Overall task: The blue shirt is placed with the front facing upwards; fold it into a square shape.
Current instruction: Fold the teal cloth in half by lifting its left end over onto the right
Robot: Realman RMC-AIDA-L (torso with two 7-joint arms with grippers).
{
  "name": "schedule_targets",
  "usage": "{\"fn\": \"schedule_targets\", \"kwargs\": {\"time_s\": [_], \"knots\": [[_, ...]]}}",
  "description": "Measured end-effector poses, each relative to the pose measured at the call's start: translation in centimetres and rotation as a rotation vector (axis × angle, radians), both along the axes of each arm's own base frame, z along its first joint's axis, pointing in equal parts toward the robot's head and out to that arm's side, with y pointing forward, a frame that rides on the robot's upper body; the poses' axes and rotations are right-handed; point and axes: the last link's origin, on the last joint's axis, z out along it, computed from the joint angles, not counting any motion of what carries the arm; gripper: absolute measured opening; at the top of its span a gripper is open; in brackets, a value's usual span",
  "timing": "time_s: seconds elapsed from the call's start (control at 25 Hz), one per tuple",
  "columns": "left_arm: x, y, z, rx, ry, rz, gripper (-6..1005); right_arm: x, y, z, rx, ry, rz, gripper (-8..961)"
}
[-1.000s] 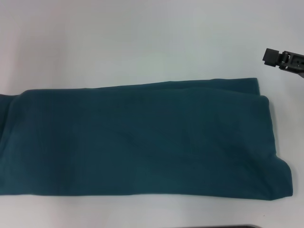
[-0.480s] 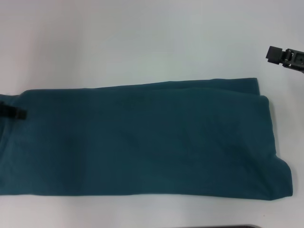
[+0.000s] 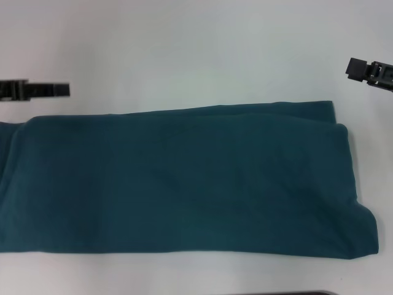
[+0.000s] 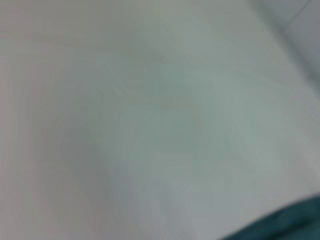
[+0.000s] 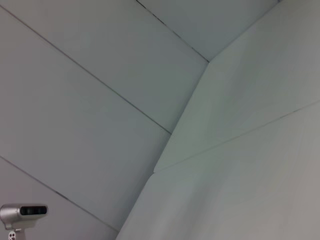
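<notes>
White table (image 3: 184,49) carries the blue shirt (image 3: 184,184), a long plain band lying crosswise, one end uneven at the robot's right. To square it, grip an end by both corners and carry it flat over the other. Left gripper (image 3: 37,90) just beyond the far edge at the left, right gripper (image 3: 368,72) beyond the right end; grip of either, cannot tell.

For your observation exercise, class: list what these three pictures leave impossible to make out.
- Blue shirt: head view's left edge cuts it off; the print is not visible.
- Left gripper and right gripper: head view's edges cut them.
- Left wrist view: blurred, only table and a teal corner.
</notes>
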Motion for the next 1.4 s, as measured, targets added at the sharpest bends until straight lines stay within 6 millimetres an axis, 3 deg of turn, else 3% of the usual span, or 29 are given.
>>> {"fn": "schedule_targets", "kwargs": {"time_s": [0.68, 1.2, 1.4], "knots": [[-0.6, -0.6, -2.4, 0.236, -0.341, -0.032, 548, -0.2, 0.4, 0.3, 0.006, 0.007, 0.004, 606], [-1.4, -0.5, -2.2, 0.241, -0.344, 0.038, 548, -0.2, 0.4, 0.4, 0.007, 0.006, 0.003, 607], [-1.5, -0.6, -2.4, 0.193, -0.27, 0.014, 639, -0.2, 0.4, 0.4, 0.007, 0.007, 0.002, 606]]}}
